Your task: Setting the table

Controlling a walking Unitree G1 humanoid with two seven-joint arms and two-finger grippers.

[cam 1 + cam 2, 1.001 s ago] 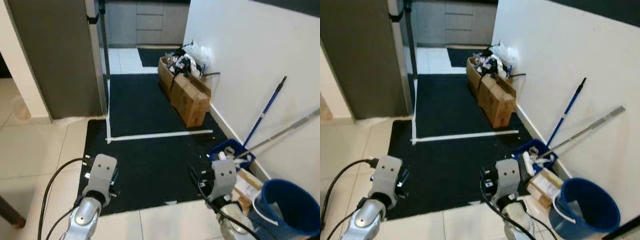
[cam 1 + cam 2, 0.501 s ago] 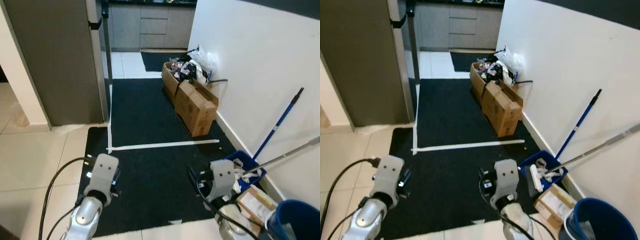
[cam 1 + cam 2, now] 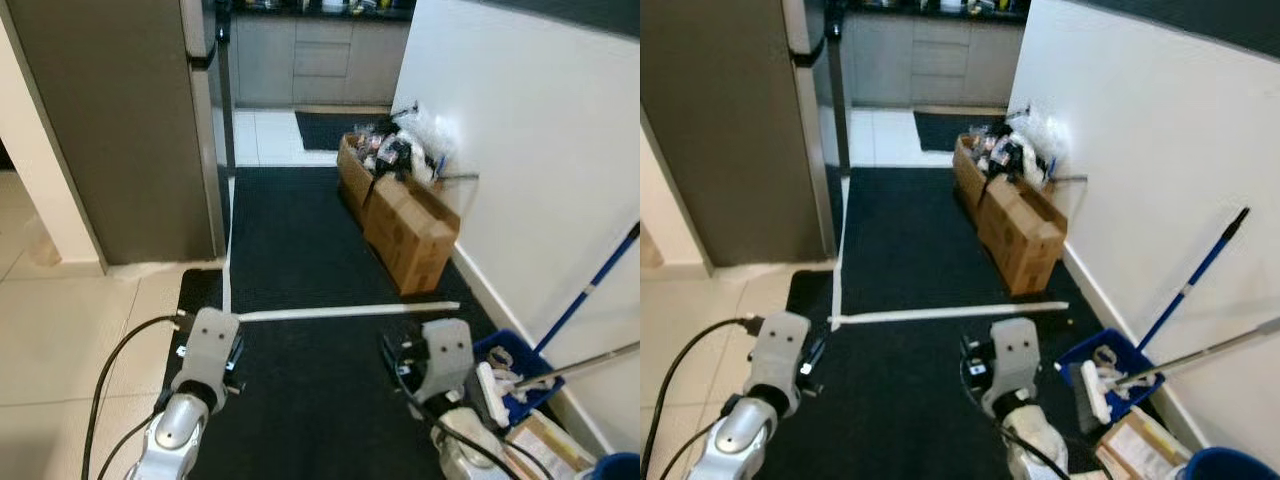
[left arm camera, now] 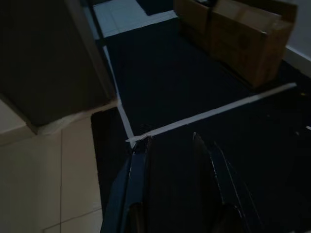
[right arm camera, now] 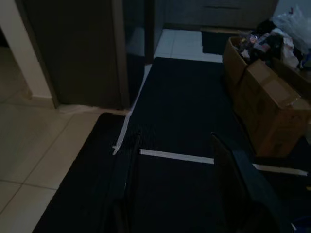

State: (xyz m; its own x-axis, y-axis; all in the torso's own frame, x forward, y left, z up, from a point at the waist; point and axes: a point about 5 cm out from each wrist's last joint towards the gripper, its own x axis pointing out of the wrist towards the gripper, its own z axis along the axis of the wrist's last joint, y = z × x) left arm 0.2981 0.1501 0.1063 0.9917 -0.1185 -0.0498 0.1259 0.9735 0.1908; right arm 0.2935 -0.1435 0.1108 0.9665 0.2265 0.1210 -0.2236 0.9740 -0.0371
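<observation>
Black matting [image 3: 300,260] covered the corridor floor, a flat, dull, slightly fuzzy surface crossed by a strip of pale tape [image 3: 350,312] and edged by glossy cream tiles [image 3: 70,330]. Over the last second the whole scene had slid down and outward in both eye views: the blue bucket [image 3: 1230,465] had dropped almost out of sight at the lower corner, the tape line had come nearer, and the grey kitchen cabinets [image 3: 310,60] at the far end stood taller, so the camera, and with it the robot, had evidently advanced along the mat rather than anything on the floor moving. That suggested a walk toward the kitchen to fetch tableware; no plate, cup or cutlery, nor any table, could be made out, so the task's things lay somewhere ahead. Against the smooth white wall stood matt brown cardboard boxes [image 3: 410,225], the farther stuffed with crinkled plastic bags [image 3: 405,140], and nearer lay a blue plastic tub [image 3: 515,365] with a thin blue-handled stick [image 3: 1195,280] leaning up. The left gripper [image 4: 172,145] hung low with its fingers [image 4: 138,170] slightly parted and empty; the right gripper [image 5: 175,141] was spread wider, also holding nothing.
</observation>
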